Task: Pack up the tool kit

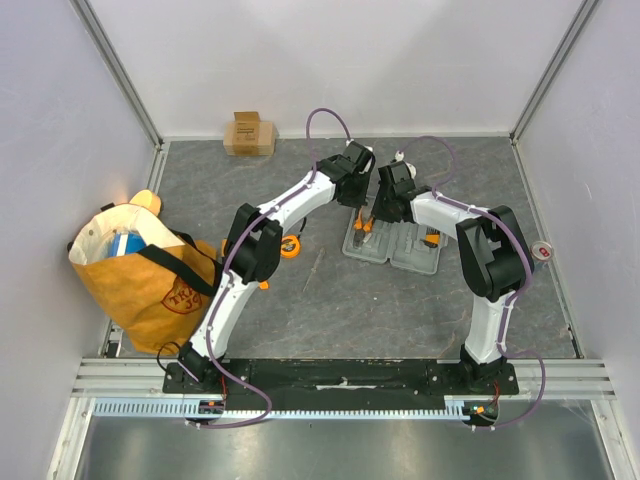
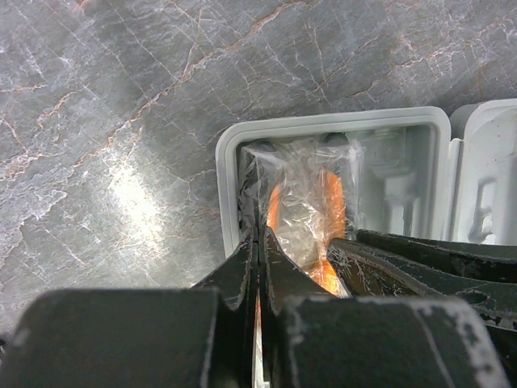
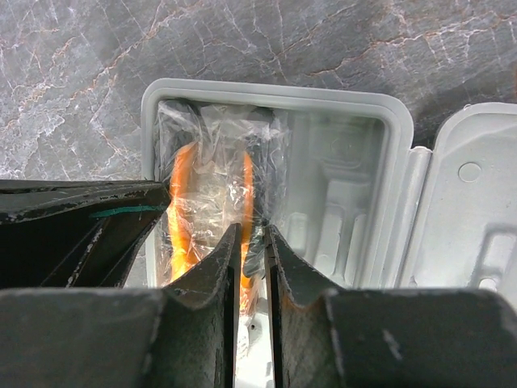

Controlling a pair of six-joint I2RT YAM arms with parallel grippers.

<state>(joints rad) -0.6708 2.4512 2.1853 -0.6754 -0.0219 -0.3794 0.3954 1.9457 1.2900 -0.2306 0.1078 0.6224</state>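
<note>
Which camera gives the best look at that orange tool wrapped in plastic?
The right wrist view: the plastic-wrapped tool sits large, both orange handles clear, lying in the grey case. Left wrist shows the tool partly hidden; in the top view it is only an orange speck.

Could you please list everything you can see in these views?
case: one, grey, open, mid-table.
pliers: one pair, orange handles, plastic-wrapped, in the case's left half as seen from above.
round tool: one, orange, on the table left of the case.
cardboard box: one, brown, far edge.
bag: one, yellow-orange, left side.
left end effector: one, black, shut, tips at the wrapped pliers.
right end effector: one, black, closed on a wrapped handle.
</note>
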